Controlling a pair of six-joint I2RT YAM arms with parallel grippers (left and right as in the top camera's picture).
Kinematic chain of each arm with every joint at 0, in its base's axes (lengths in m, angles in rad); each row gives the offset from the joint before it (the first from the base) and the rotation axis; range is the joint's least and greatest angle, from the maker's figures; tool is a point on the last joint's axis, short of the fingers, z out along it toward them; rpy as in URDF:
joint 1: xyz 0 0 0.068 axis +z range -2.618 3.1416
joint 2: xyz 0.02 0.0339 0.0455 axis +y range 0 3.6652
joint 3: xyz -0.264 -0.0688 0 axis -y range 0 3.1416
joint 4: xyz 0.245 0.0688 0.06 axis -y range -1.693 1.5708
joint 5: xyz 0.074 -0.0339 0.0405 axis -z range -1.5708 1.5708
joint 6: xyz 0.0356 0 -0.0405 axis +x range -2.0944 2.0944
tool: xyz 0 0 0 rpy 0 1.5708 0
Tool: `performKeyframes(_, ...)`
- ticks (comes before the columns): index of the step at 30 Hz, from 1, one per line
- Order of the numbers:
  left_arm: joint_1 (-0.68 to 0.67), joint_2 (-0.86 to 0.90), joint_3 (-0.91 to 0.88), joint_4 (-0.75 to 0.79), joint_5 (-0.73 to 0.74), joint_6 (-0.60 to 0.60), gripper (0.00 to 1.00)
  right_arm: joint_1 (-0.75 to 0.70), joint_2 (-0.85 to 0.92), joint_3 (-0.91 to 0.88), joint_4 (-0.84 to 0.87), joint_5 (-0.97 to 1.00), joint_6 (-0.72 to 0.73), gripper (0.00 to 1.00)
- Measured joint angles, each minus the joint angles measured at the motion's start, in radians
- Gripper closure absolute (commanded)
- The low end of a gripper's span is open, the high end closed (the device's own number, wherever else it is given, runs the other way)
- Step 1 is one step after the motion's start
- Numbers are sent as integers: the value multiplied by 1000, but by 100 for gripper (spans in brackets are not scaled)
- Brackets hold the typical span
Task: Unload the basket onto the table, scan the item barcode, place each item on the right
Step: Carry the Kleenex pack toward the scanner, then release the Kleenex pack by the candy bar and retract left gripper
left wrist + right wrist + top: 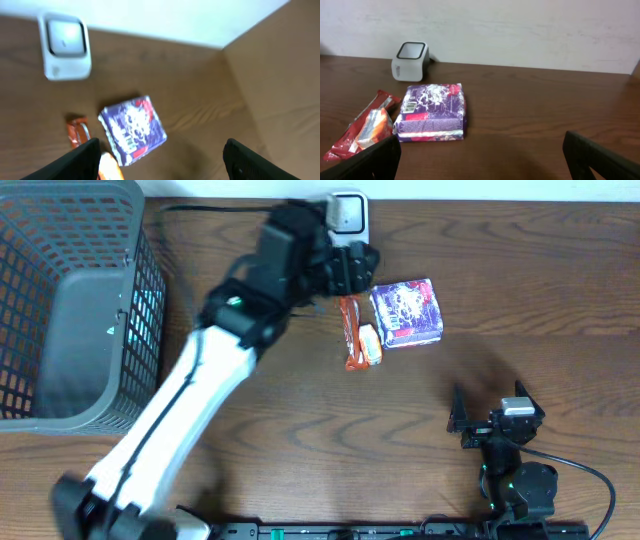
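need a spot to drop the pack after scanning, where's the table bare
Bare wood right of the pack, out to the table edge, and the wide strip between the bars and the right gripper. Crowded around the scanner, where the left gripper hovers.

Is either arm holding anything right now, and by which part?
Nothing is held. The left gripper is open near the purple packet, touching nothing; the right gripper is open and empty too.

The purple packet point(407, 311) lies flat near the white scanner point(347, 213).
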Motion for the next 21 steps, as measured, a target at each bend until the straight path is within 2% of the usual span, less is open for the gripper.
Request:
performKeyframes(5, 71, -158, 1, -77, 0, 37, 21, 0, 0, 0, 0, 0, 0, 1)
performKeyframes(11, 215, -301, 2, -224, -2, 145, 21, 0, 0, 0, 0, 0, 0, 1)
performKeyframes(17, 398, -377, 2, -212, -4, 178, 21, 0, 0, 0, 0, 0, 0, 1)
performKeyframes(21, 567, -422, 2, -185, -4, 185, 22, 0, 0, 0, 0, 0, 0, 1)
